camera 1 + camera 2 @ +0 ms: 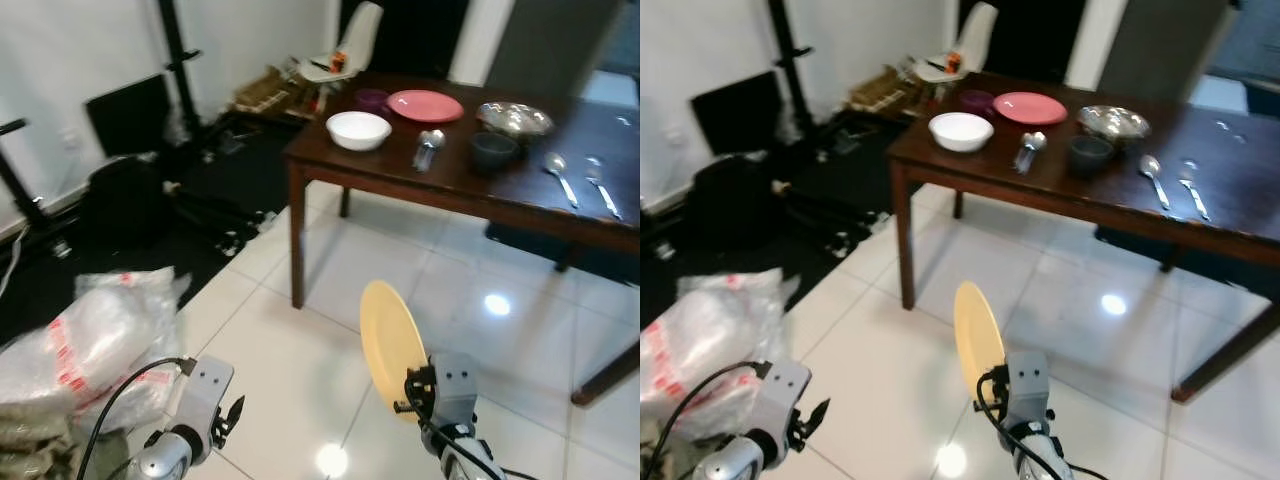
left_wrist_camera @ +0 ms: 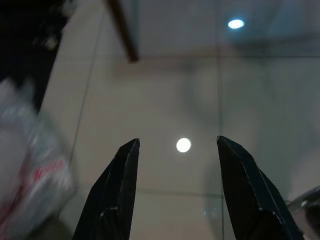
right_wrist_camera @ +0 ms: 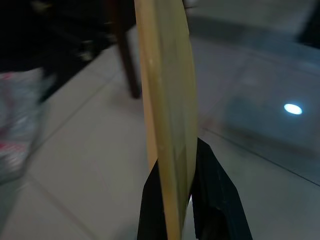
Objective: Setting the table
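Observation:
My right gripper (image 1: 410,392) is shut on the rim of a yellow plate (image 1: 390,345), held upright on edge over the white floor; the right wrist view shows the yellow plate (image 3: 167,110) edge-on between the black fingers (image 3: 217,200). Low at the left, my left gripper (image 1: 232,416) is open, holding nothing, its fingers (image 2: 117,195) spread above the tiles. Ahead stands the dark wooden table (image 1: 400,180) carrying a white bowl (image 1: 358,130), a pink plate (image 1: 425,105), a purple bowl (image 1: 371,98), a dark cup (image 1: 493,150), a silver bowl (image 1: 514,119) and spoons (image 1: 428,148).
Clear plastic bags (image 1: 95,340) lie on the floor at my left. Black cases and stands (image 1: 130,150) crowd the left wall. A white chair (image 1: 350,50) stands behind the table. The table's near leg (image 1: 297,240) stands ahead; glossy tiles lie between.

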Available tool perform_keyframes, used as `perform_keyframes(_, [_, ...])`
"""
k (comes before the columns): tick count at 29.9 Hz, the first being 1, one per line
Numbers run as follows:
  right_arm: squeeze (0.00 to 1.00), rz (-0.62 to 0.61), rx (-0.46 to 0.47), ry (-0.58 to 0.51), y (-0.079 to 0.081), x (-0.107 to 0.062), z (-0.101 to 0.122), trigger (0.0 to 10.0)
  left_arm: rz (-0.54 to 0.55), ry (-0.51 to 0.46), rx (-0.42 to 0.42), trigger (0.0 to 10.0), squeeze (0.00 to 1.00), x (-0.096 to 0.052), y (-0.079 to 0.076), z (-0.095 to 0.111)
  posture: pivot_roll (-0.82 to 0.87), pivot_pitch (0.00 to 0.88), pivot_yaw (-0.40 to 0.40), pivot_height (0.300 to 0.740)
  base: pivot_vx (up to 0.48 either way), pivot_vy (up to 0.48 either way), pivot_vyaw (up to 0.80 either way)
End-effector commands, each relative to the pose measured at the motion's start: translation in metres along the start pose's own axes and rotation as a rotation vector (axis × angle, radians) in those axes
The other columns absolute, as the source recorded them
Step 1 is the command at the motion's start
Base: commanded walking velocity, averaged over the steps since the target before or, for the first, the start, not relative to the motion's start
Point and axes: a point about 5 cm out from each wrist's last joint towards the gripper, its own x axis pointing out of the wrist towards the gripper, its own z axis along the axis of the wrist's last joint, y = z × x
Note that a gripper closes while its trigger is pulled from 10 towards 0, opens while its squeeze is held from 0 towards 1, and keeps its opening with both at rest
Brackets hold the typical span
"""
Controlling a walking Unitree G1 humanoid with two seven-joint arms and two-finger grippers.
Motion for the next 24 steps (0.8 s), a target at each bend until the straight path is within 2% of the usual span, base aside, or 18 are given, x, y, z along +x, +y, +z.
perform_keyframes(1, [0.00,-0.005,0.003,-0.004,-0.001,0.000,0.000,10.0,-0.007,0.022,0.004,10.0,0.00,-0.001,-0.001,-0.005,-0.06,0.000,0.099,0.740,0.000,0.000,-0.80])
perform_keyframes(8, [0.00,-0.008,0.001,-0.007,-0.001,0.000,0.001,10.0,0.001,0.009,0.007,10.0,0.00,0.000,0.001,0.000,-0.06,0.000,0.097,0.740,0.000,0.000,-0.80])
perform_keyframes(9, [0.00,-0.017,-0.004,-0.030,-0.004,0.001,0.008,10.0,0.013,-0.041,-0.020,10.0,0.00,0.003,0.005,0.017,-0.06,0.000,0.097,0.740,0.000,0.000,-0.80])
perform_keyframes(10, [0.00,-0.017,-0.004,-0.030,-0.004,0.001,0.008,10.0,0.013,-0.041,-0.020,10.0,0.00,0.003,0.005,0.017,-0.06,0.000,0.097,0.740,0.000,0.000,-0.80])
perform_keyframes(13, [0.00,-0.047,0.008,-0.113,-0.012,0.006,0.034,10.0,0.005,-0.152,-0.112,10.0,0.00,0.006,0.009,0.059,-0.06,0.000,0.098,0.740,0.000,0.000,-0.80])
perform_keyframes(14, [0.00,-0.054,0.013,-0.139,-0.013,0.008,0.042,10.0,0.001,-0.169,-0.125,10.0,0.00,0.007,0.009,0.066,-0.06,0.000,0.098,0.740,0.000,0.000,-0.80])
perform_keyframes(18, [0.00,-0.074,0.025,-0.239,-0.020,0.012,0.073,10.0,-0.021,-0.299,-0.110,10.0,0.00,0.006,0.009,0.110,-0.07,0.000,0.103,0.740,0.000,0.000,-0.80])
perform_keyframes(20, [0.00,-0.095,0.032,-0.318,-0.026,0.014,0.099,10.0,-0.017,-0.402,-0.100,10.0,0.00,0.005,0.011,0.139,-0.07,0.000,0.105,0.740,0.000,0.000,-0.80])
perform_keyframes(24, [0.00,-0.109,0.039,-0.424,-0.030,0.013,0.132,10.0,-0.013,-0.522,-0.119,10.0,0.00,0.003,0.010,0.173,-0.08,0.000,0.109,0.740,0.000,0.000,-0.80])
